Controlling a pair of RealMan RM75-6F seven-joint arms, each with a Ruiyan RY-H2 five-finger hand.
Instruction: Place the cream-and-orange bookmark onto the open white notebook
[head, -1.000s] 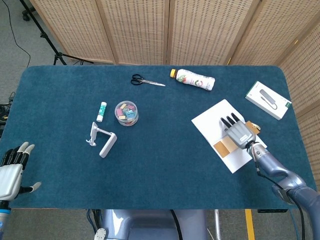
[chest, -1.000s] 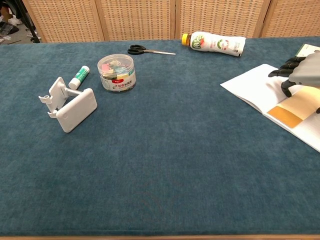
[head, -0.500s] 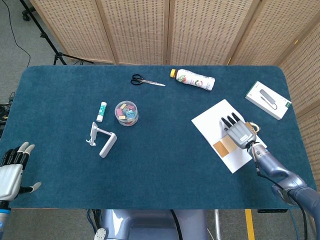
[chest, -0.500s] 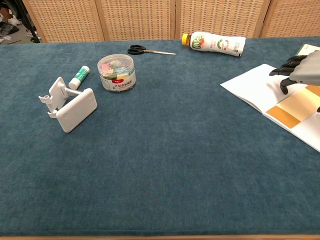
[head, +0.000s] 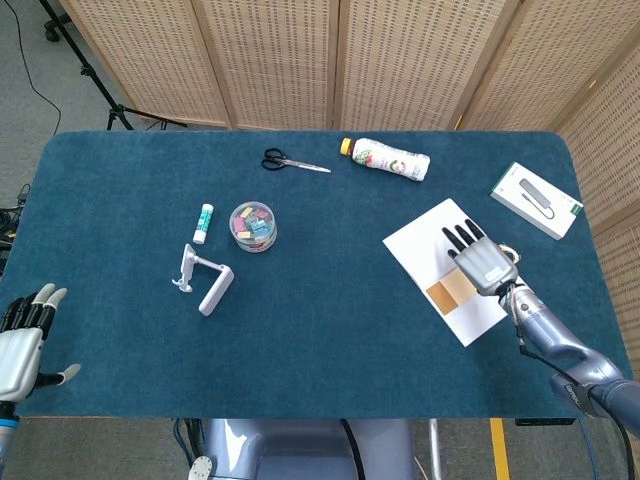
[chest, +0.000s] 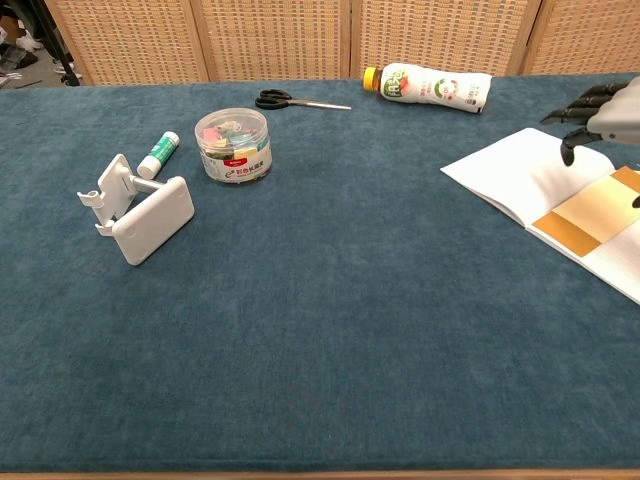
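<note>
Lifting clear, the right hand (head: 482, 264) with fingers spread and holding nothing could snag the bookmark (chest: 590, 214) and drag it off the notebook (head: 425, 240); left hand (head: 20, 345) idle, fingers apart

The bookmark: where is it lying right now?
In both views the bookmark lies flat on the open white notebook at the table's right side, just below the right hand, which hovers above it.
</note>
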